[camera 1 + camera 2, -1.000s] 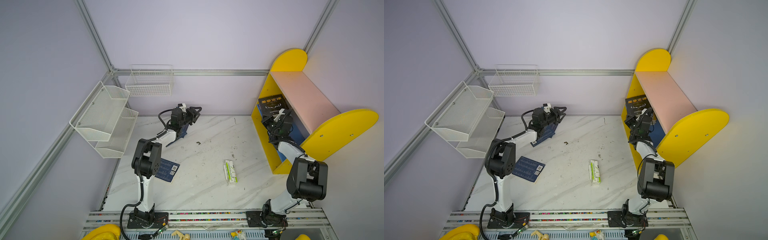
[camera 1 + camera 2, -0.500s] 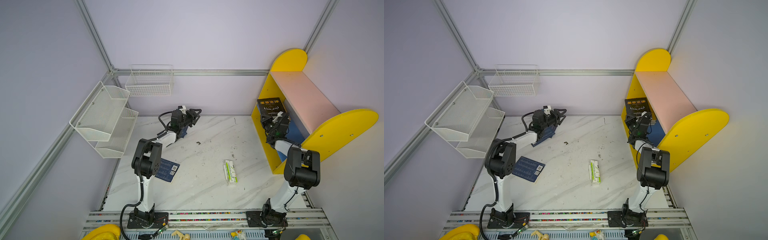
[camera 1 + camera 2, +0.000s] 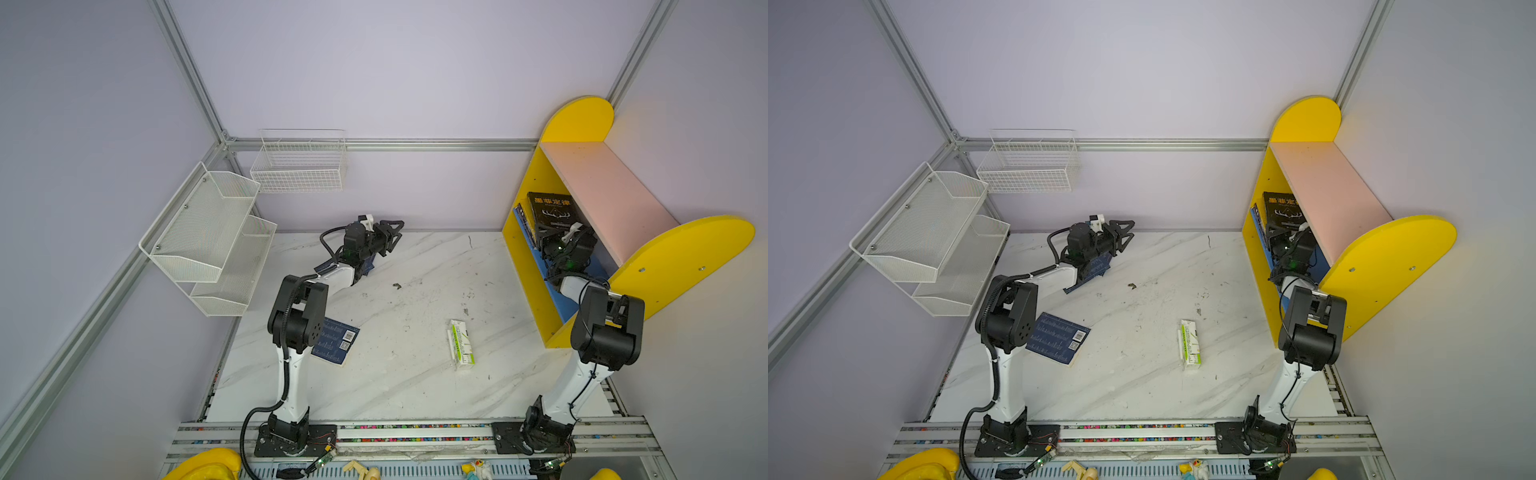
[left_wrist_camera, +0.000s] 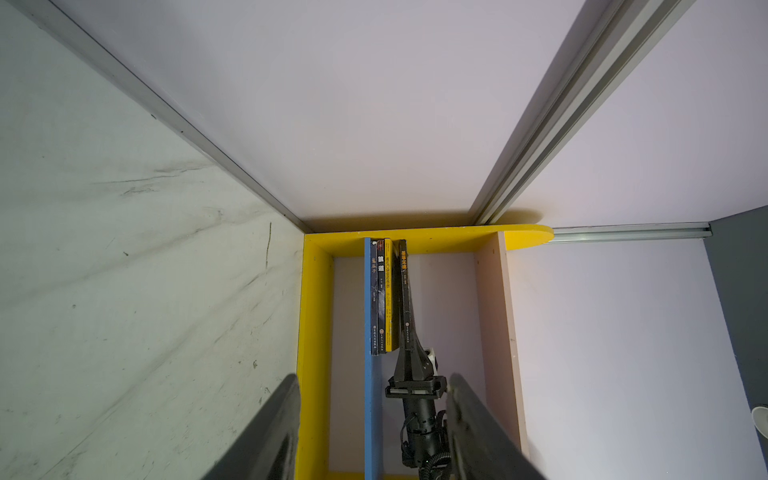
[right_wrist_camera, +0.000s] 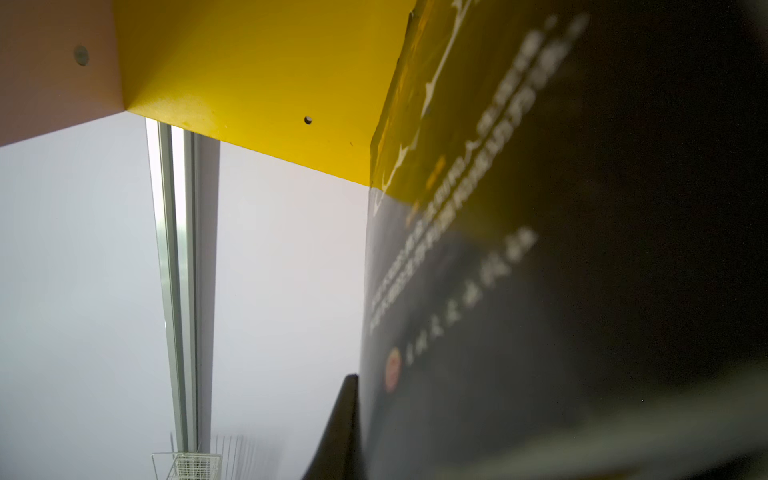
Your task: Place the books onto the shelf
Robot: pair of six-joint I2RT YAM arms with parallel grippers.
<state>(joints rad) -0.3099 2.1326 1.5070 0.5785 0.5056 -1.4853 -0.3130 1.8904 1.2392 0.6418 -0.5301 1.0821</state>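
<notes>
Your right gripper (image 3: pixel 559 240), clamped on the black book (image 3: pixel 550 210), is laying it flat in the shelf (image 3: pixel 681 257) at 2 o'clock, so release looks next; left gripper (image 3: pixel 392 233) half-open, empty, near the navy book (image 3: pixel 1090 270).

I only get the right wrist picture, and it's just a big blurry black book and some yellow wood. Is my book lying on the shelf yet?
Observer: Almost. In both top views the black book is inside the shelf, between its pink board and blue board.
Operator: Why only almost?
Observer: The left wrist view shows it tilted on a pile of three books, one end held up by the shut right tool.
Operator: Any books not put away?
Observer: Two navy books lie on the table: one barcode-up, one partly hidden under the left arm.
</notes>
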